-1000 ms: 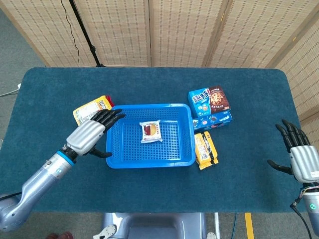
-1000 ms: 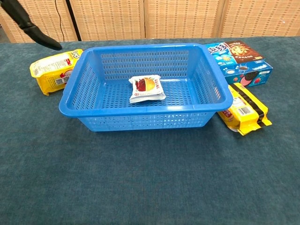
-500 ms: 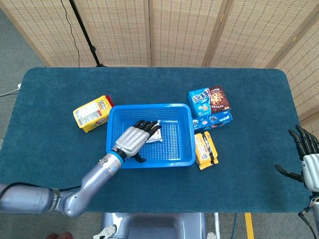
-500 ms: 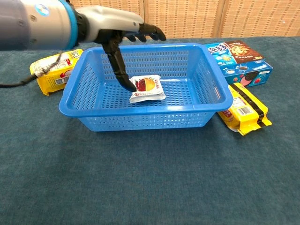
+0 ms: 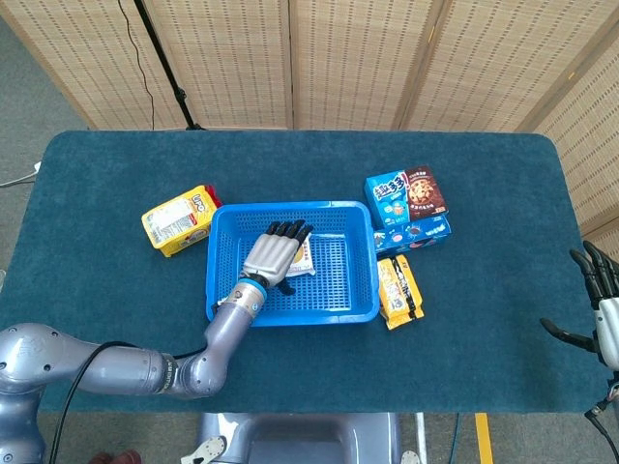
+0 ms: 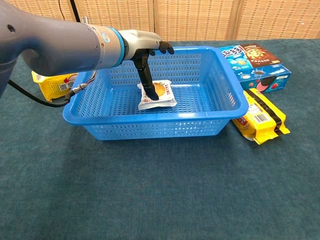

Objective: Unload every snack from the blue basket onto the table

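- Over the last second our left hand [image 5: 274, 257] has swung from the basket's outer left edge to a spot inside the blue basket [image 5: 224, 290], and it now sits directly over the one packet left there.
- In the chest view a dark finger reaches straight down and its tip shows in front of the small white snack packet [image 6: 159, 95]; the other fingers stay spread above the far rim.
- We judge this as an approach, not a grasp: nothing closes around the packet yet, and it lies flat on the basket floor, near the middle.
- For the task this means the last unloading is just starting. The packet has not shifted between the frames, so the hand needs to close on it before any lift.
- Our right hand [image 5: 602, 319] has slid further toward the right frame edge; it hangs off the table's right side with fingers apart, holding nothing.
- The basket holds only that white packet.
- Outside it, already on the table, we see the yellow snack bag [image 5: 178, 217] just beside the left wall, the blue snack boxes [image 5: 406, 209] near the far right corner, and the yellow-and-black packet [image 5: 398, 291] touching or nearly touching the right wall.
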You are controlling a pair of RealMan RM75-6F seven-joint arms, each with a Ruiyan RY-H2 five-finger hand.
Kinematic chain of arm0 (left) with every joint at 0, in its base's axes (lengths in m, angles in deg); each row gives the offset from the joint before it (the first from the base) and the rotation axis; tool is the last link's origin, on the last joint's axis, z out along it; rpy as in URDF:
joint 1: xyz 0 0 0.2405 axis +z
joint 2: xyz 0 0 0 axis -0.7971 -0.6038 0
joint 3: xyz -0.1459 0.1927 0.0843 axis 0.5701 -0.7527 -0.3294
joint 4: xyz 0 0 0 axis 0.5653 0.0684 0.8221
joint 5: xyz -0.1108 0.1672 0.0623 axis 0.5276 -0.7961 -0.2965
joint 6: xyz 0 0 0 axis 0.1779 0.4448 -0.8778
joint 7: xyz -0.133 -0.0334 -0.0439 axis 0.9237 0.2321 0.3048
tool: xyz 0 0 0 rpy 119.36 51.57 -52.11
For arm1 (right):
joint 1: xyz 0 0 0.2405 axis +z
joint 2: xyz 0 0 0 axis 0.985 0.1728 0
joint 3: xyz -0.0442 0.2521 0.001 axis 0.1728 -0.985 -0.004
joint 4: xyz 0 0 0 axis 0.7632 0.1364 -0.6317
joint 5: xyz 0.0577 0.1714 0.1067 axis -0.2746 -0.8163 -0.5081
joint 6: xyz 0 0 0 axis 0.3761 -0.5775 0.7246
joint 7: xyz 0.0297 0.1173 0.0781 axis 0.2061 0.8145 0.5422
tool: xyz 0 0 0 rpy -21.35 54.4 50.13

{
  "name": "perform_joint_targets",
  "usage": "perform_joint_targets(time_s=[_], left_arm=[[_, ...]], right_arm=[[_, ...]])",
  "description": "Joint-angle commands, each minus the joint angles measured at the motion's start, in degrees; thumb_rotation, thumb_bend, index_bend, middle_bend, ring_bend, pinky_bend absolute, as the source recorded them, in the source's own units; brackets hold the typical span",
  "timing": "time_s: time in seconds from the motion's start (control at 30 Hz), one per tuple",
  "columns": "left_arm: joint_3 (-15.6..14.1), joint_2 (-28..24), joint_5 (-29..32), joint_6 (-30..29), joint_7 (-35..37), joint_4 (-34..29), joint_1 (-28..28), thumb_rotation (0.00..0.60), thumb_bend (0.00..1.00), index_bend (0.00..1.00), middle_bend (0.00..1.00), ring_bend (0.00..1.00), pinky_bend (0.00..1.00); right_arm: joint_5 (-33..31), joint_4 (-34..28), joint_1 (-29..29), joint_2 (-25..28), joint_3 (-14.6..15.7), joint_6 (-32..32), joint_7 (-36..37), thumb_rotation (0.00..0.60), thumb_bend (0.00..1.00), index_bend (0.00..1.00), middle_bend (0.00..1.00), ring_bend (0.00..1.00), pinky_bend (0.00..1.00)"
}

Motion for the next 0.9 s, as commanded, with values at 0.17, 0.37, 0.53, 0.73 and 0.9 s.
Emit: perform_joint_targets(time_s=[0.17, 0.37, 0.53, 0.73, 0.9], left_arm=[[0.59, 4.45, 3.52, 5.43, -0.54, 8.55, -1.91, 0.6, 0.0, 0.0, 0.0, 0.0, 0.0], [0.65, 7.38, 4.73, 8.38, -1.21, 14.09, -3.37, 0.6, 0.0, 0.0, 0.0, 0.0, 0.0], [0.88, 9.28, 6.05, 11.07, -1.62, 18.12, -4.46, 0.6, 0.0, 0.0, 0.0, 0.0, 0.0], [1.0, 10.79, 7.12, 13.34, -1.66, 21.49, -5.24, 0.6, 0.0, 0.0, 0.0, 0.0, 0.0], [1.31, 11.95, 7.78, 12.61, -1.79, 23.36, -5.73, 0.6, 0.01, 0.0, 0.0, 0.0, 0.1]], right_arm=[[0.3, -0.19, -0.19, 0.08, -0.26, -0.05, 0.15, 0.6, 0.0, 0.04, 0.0, 0.0, 0.08], [0.15, 0.05, -0.32, 0.04, -0.63, 0.15, 0.38, 0.6, 0.0, 0.04, 0.0, 0.0, 0.08], [0.2, 0.1, -0.3, 0.01, -0.81, 0.46, 0.5, 0.6, 0.0, 0.04, 0.0, 0.0, 0.08], [0.17, 0.12, -0.4, 0.04, -1.08, 0.58, 0.71, 0.6, 0.0, 0.04, 0.0, 0.0, 0.08], [0.25, 0.17, -0.38, 0.12, -1.13, 0.93, 1.4, 0.6, 0.0, 0.04, 0.0, 0.0, 0.08]])
